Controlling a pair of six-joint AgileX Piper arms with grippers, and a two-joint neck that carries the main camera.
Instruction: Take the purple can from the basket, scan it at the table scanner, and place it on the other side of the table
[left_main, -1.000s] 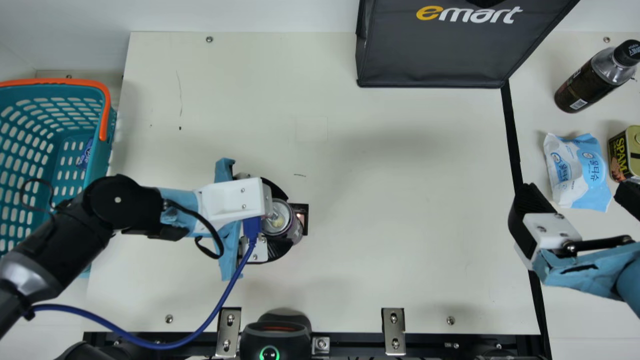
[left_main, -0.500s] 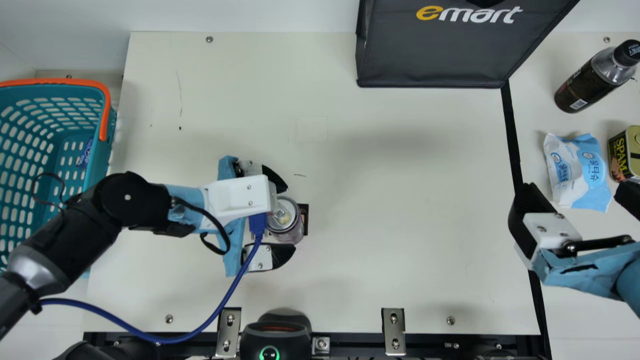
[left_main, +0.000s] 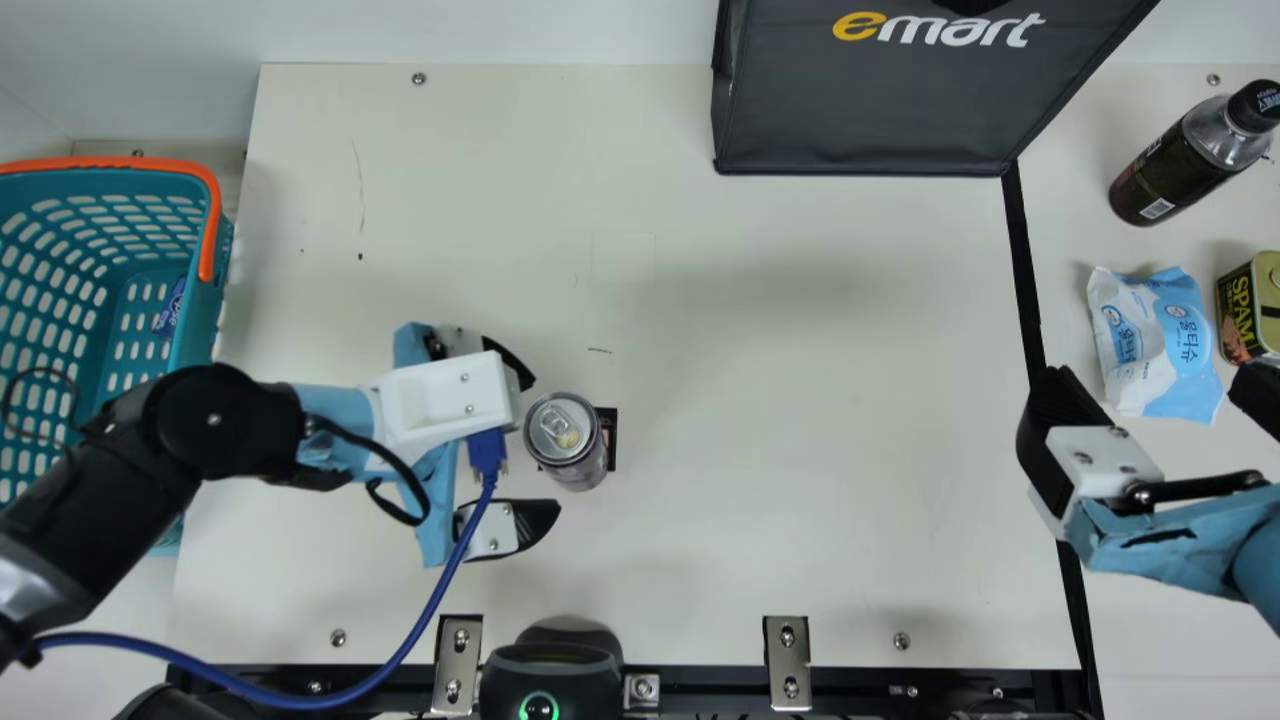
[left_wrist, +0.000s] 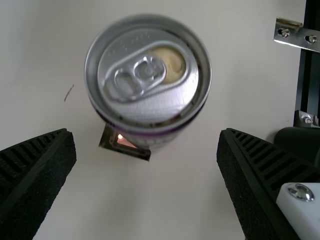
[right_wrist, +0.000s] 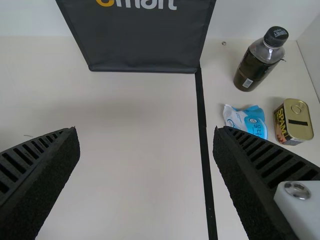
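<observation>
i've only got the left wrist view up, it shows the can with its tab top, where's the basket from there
Observer: In the main view the basket stands left of the can, at the picture's left edge.
Operator: ok and what's already sitting on the other side, past the black strip
Observer: A dark bottle, a blue and white pack and a tin are there, at the main view's right.

Open tabletop (left_main: 820, 420) between can (left_main: 568, 445) and black strip (left_main: 1022, 270); bag (left_main: 860, 110) at far edge
</observation>
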